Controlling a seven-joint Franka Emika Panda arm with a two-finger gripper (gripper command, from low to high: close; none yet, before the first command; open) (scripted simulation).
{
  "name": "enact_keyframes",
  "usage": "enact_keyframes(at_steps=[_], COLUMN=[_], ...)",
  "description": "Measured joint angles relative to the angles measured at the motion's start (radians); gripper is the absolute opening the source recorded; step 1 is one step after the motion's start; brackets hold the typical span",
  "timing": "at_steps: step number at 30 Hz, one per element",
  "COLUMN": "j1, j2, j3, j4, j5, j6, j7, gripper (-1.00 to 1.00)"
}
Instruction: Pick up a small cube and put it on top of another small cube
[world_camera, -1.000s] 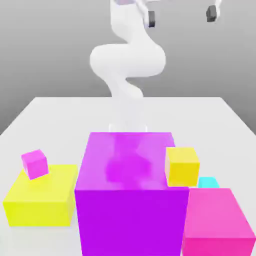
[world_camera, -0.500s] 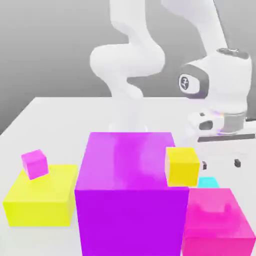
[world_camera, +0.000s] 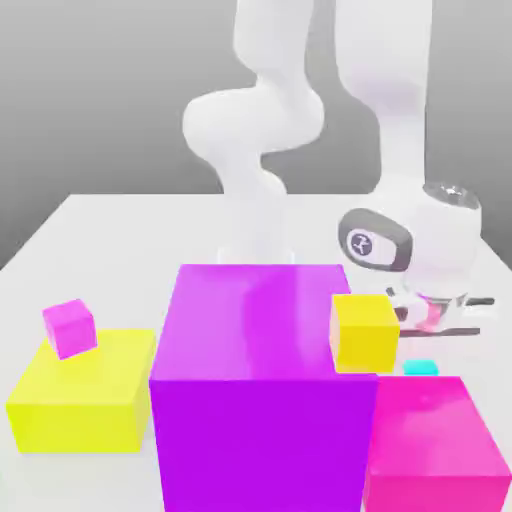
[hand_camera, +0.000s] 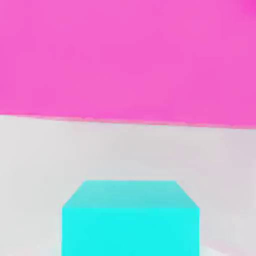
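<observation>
Hand (world_camera: 428, 330): open above the small cyan cube; grip not discernible.
Small cyan cube (world_camera: 420, 367): on bench (world_camera: 120, 230), at 12 o'clock of big pink cube (world_camera: 430, 440).

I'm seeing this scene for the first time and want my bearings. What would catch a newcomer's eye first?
The big purple cube dominates the front centre of the exterior view, with a small yellow cube at its upper right edge. On the exterior view's right the white arm has stooped low behind the big magenta block, just above the small cyan cube. That cube sits large in the hand view.
</observation>
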Motion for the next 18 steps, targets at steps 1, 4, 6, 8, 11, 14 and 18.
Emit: enact_keyframes(at_steps=[1,4,6,8,11,14,18], j1=[-0.024,-0.082,-0.09,-0.117,-0.149,-0.18,-0.221], j2=[-0.03,-0.135,-0.203,-0.257,-0.331,-0.401,-0.492], j3=[0.031,0.12,0.141,0.131,0.091,0.055,0.002], j4=[-0.008,-0.033,-0.04,0.001,0.085,0.174,0.293], j5=[0.031,0.16,0.243,0.285,0.321,0.33,0.318], j6=[-0.023,-0.101,-0.151,-0.203,-0.319,-0.443,-0.61], j7=[-0.024,-0.12,-0.188,-0.253,-0.341,-0.412,-0.49], gripper=[-1.0,-1.0,-1.0,-1.0,-1.0,-1.0,-1.0])
